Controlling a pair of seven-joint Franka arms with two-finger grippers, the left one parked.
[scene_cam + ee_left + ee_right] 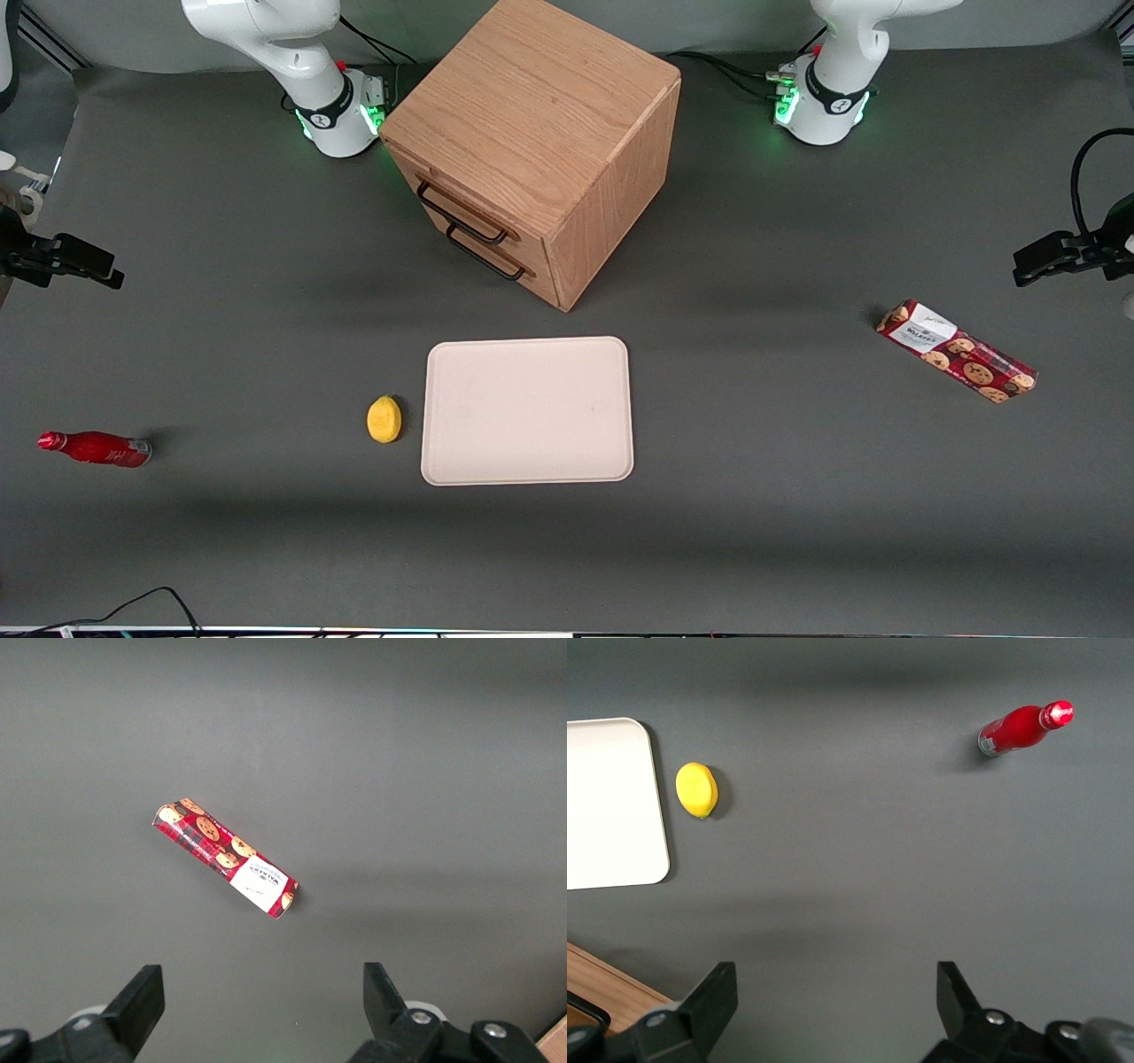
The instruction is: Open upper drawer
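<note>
The upper drawer sits at the top of the wooden cabinet, near the working arm's base. It looks fully pushed in. Its thin black handle runs along the drawer front in a slanted line, and the front faces out toward the working arm's end of the table and a bit toward the camera. A second drawer with its own black handle lies right under it — easy to mix up.

The gripper hangs high above the bare table with its two fingers wide apart and nothing between them. A corner of the cabinet shows right beside it in the wrist view, so I think it must drop down and go to the top handle, with the fingers turned to close across the bar.

Nothing blocks that path. The pale tray and the yellow lemon lie nearer the camera than the cabinet. The red bottle stands upright toward the working arm's end — the cookie box lies toward the parked arm's end.
</note>
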